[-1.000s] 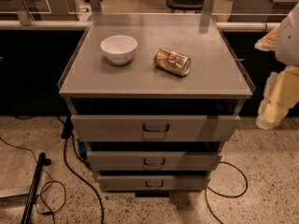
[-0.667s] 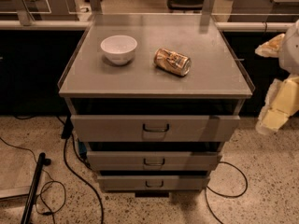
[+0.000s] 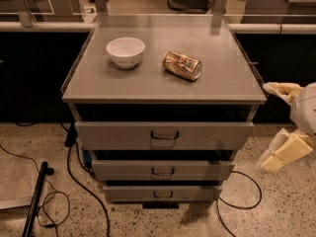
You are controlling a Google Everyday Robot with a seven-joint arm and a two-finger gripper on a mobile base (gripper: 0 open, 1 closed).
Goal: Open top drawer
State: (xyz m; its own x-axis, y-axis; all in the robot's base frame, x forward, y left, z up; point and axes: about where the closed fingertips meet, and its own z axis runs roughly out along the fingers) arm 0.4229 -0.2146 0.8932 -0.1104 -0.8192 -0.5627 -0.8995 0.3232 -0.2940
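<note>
My pincer (image 3: 287, 151) hangs at the far right edge of the view, low beside the table (image 3: 212, 78) and well apart from every drawer front. It holds nothing, and it is wide open.

The top drawer (image 3: 108, 135) sits directly under the table's slab, with a dark gap between the slab and its upper edge. It is the widest of the three grey fronts and lies above the middle drawer (image 3: 123, 171) and the bottom drawer (image 3: 128, 193).

I judge it to be stiff sheet metal. It is rigid and not fragile, and probably runs on slides, so it should answer a straight, steady pull towards the camera rather than a jerk. I cannot tell its weight, because I cannot see what is inside.

The flat front is smooth and gives me nothing to grip. The only place to take hold is the small dark wire handle (image 3: 164, 135) at its centre. That handle is thin and sits close to the panel, so I expect to have to reach behind the wire or close around it, square to the front. It could slip if I come in at an angle.

A white bowl (image 3: 125, 51) and a can (image 3: 182, 65) lying on its side rest on the table. A hard tug could shake the table, and the can might roll.
</note>
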